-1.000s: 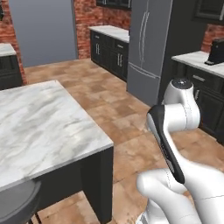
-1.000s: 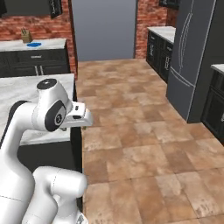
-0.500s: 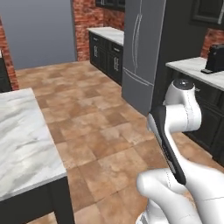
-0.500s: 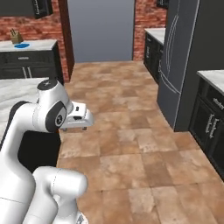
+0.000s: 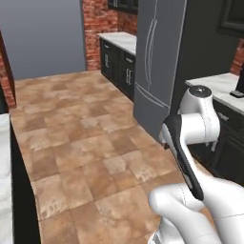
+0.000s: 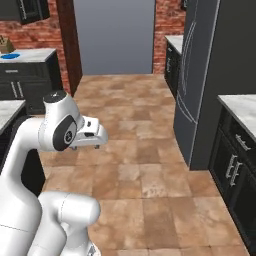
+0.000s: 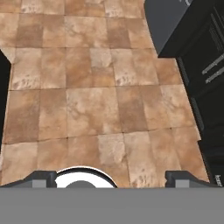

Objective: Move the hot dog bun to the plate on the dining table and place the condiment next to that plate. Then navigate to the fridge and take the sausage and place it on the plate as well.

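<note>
- left base view: fridge [image 5: 159, 62], tall grey steel, doors shut, at 1 o'clock; marble counter [image 5: 123, 41] on black cabinets at 12 o'clock beside it; dining table [image 5: 4, 190] edge at 9 o'clock; terracotta tile floor [image 5: 81, 138] between.
- right base view: fridge [image 6: 197, 75] at 2 o'clock; blue plate [image 6: 9, 56] on far counter at 10 o'clock; grey doorway panel [image 6: 114, 35] at 12 o'clock.
- hand view: gripper [image 7: 113, 178] at 6 o'clock, fingers [image 7: 41, 179] spread wide, nothing between them; fridge corner at 1 o'clock; floor below.
</note>
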Available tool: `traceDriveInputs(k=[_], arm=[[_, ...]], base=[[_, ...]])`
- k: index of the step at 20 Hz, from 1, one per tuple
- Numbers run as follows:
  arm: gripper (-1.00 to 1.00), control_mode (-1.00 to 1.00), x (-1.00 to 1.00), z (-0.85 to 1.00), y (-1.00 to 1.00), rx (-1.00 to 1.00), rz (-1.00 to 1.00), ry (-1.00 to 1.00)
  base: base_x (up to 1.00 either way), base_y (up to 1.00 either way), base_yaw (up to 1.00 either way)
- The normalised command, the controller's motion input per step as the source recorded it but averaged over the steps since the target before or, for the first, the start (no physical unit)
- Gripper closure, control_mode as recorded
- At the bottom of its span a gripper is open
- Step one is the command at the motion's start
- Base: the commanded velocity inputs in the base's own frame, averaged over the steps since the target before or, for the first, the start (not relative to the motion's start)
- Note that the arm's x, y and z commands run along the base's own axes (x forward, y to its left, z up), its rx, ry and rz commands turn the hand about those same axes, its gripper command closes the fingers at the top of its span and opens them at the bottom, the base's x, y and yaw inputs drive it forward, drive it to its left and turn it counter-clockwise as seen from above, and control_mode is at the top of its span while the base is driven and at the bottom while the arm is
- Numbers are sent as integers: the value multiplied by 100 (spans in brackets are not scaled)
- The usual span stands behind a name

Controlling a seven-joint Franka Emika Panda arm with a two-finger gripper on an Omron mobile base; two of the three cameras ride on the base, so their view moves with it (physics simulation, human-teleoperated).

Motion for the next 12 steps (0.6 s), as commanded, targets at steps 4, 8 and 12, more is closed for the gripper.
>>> traceDriveInputs(k=[4, 8, 12], arm=[[-100, 100, 0, 0, 0, 0, 0, 0], [-100, 100, 0, 0, 0, 0, 0, 0], [-100, 100, 0, 0, 0, 0, 0, 0]], base=[[100, -15, 1], [100, 0, 0], [100, 0, -6]])
